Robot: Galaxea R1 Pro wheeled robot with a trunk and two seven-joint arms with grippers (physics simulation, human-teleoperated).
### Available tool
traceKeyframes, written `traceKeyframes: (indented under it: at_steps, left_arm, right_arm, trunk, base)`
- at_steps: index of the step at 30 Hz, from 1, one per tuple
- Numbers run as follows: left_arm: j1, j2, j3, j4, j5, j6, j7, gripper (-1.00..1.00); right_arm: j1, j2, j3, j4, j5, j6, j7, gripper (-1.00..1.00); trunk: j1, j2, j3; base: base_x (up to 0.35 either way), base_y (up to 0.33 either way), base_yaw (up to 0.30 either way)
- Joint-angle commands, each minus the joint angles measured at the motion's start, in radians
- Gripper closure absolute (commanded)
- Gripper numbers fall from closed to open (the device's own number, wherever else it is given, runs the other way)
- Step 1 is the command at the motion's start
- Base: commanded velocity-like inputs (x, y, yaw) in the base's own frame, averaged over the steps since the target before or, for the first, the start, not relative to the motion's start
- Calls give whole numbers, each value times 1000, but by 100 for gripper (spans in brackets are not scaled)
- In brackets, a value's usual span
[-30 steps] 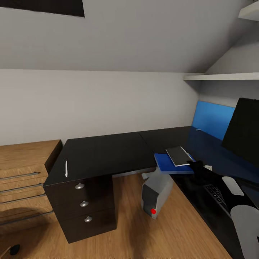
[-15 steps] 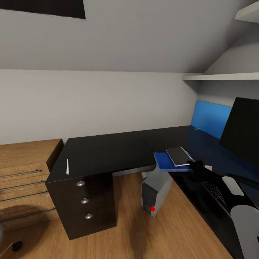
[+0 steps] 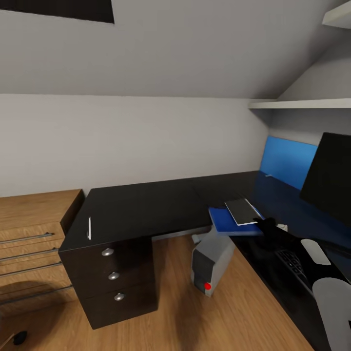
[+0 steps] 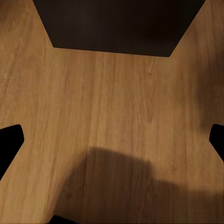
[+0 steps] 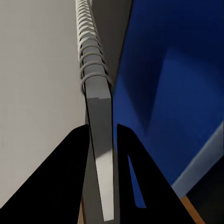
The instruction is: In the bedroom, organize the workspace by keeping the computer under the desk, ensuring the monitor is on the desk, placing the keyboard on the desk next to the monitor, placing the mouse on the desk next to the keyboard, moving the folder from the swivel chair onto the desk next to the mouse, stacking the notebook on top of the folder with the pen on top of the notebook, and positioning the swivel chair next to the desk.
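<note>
While your right gripper [image 5: 100, 135] pinches the spiral notebook [image 3: 241, 211] edge over the folder [image 3: 229, 222], it's thin, light, flexible; left fingers [image 4: 10, 142] spread.

My right hand [image 5: 100, 135] has two flat, matte-black, wedge-shaped fingers. My right arm [image 3: 287, 248] is black, ending in a pale grey rounded shell.

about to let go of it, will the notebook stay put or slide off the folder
The notebook is thin and is held tilted, so it might tip. It is near the edge of the folder, which overhangs the desk, so a nudge might slide both.
</note>
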Motion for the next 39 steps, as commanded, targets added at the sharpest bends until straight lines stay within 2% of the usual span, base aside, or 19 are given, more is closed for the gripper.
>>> traceKeyframes:
  at_steps: [1,33,34,39]
  left_arm:
    - [0,1,-3,-2,5,3,7,-100]
    - [0,1,-3,-2,5,3,8,-100]
    - [0,1,-3,-2,5,3,8,-100]
    - [0,0,-4,-3,4,3,7,-100]
  right_arm:
    - [-1,0,-5,1,4,6,6,100]
    - [0,1,-5,0,6,5,6,100]
    - [-1,1,-5,-1,7,5,6,-100]
    - [-1,1,-5,-1,6,6,6,-100]
  trunk:
    - [0,0,-1]
    - [0,0,-1]
    - [0,0,-1]
    - [0,0,-1]
  base:
    - [145,0,0]
    - [34,0,0]
    - [0,0,0]
    - [0,0,0]
